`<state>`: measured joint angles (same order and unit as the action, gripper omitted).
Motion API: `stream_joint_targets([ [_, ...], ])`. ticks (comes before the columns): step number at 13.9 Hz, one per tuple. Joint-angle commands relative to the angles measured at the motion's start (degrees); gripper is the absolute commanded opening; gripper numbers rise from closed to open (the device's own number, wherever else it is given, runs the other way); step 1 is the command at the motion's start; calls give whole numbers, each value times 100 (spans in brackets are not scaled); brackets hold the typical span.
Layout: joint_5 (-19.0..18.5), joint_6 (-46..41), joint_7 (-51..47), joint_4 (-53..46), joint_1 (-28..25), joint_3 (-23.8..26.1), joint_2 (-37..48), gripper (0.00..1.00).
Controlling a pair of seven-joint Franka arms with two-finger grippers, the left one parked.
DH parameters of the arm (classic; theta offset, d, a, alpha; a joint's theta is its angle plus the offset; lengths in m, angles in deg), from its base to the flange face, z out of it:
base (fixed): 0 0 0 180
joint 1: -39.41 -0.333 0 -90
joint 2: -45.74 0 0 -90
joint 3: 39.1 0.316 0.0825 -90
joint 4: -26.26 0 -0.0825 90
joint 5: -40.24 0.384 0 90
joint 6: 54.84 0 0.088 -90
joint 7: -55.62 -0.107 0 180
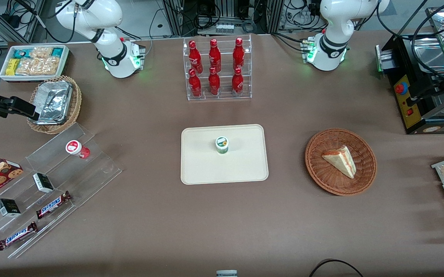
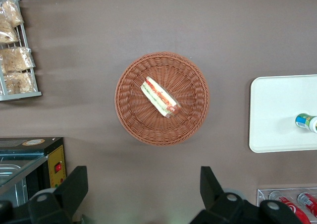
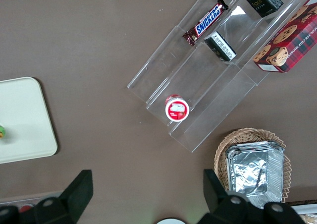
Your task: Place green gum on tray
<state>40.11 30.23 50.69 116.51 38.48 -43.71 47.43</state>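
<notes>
The green gum (image 1: 222, 145) stands upright near the middle of the tray (image 1: 202, 169) — nothing touching it. The gripper (image 3: 146, 194) hangs with jaws wide apart above bare table, near the stepped acrylic rack (image 3: 208, 80) — holding nothing

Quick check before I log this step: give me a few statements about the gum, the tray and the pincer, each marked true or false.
1. The green gum stands upright on the tray. True.
2. The pincer is shut on the green gum. False: it is open, holds nothing, and hovers by the acrylic shelf, toward the working arm's end of the table.
3. The red gum sits on the tray too. False: it is on the acrylic shelf.
4. The wicker basket beside the tray holds a sandwich. True.
</notes>
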Motion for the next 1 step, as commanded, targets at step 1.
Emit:
stream_joint_targets([
  [1, 162, 72, 44, 19, -22, -40, 43, 99],
])
